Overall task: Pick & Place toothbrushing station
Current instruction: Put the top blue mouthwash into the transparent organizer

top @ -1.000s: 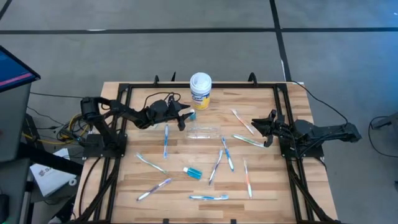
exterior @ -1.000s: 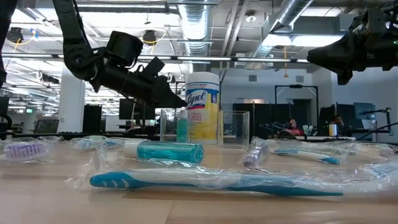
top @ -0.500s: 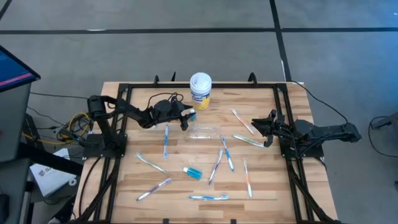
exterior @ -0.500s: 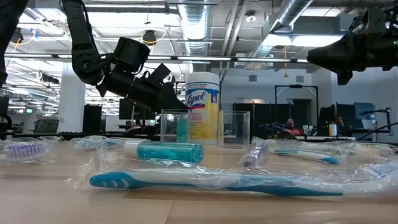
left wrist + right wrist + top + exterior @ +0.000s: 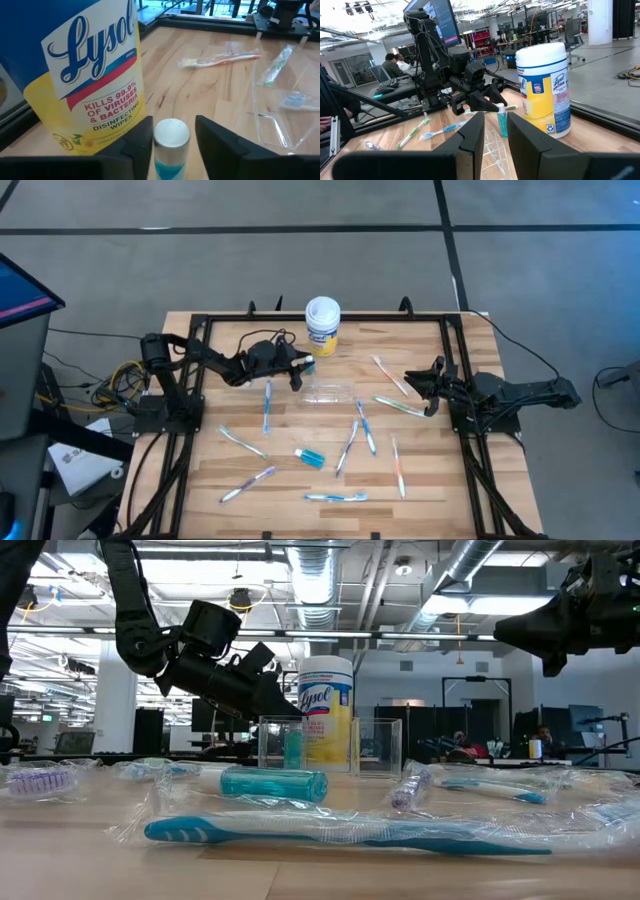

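A small teal tube with a white cap stands upright on the wood table beside the yellow canister. My left gripper is open around it, one finger on each side of the cap; it is seen from above. The see-through cup lies on its side just past the tube. A second teal tube lies flat nearer the front. Several wrapped toothbrushes lie scattered over the table. My right gripper waits at the table's right, open and with nothing in it. My left gripper comes in nearly level from the table's left, with its fingers astride the tube's white cap. One finger stands right against the cap, and I cannot tell whether it touches. A narrow gap shows at the other finger. The tube stands on the table.
The yellow canister with the white lid stands right beside the tube, close to my left fingers. Black frame rails run along the table's left, right and far sides. A toothbrush and the lying tube are near the front edge.
My left gripper has moved a little forward and down toward the standing tube, then kept still. The tube, the cup and my right arm have stayed where they were.
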Available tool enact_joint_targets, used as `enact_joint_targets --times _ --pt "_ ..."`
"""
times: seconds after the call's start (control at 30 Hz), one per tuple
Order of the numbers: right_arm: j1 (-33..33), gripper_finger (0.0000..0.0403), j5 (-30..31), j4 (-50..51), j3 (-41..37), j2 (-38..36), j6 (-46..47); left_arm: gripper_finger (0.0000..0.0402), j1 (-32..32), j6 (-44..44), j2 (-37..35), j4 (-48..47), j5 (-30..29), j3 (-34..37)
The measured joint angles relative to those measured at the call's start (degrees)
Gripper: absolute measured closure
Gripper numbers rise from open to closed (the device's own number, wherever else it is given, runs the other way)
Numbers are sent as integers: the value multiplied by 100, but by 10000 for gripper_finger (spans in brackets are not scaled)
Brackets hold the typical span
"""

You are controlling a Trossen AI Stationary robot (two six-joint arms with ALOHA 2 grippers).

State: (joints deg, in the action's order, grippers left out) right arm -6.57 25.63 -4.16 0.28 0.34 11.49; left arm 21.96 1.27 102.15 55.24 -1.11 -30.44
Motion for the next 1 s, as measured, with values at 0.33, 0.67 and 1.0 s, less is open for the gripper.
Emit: enact_joint_targets --times 0.33,0.67,1.0 --pt "0 328 0 0 -1 0 0 315 0 1 7 -15 -6 4" --pt "0 328 2 0 0 1 0 313 0 0 -196 -100 -10 22" --pt "0 328 15 0 -1 1 0 312 -49 -23 -912 -879 -3 22"
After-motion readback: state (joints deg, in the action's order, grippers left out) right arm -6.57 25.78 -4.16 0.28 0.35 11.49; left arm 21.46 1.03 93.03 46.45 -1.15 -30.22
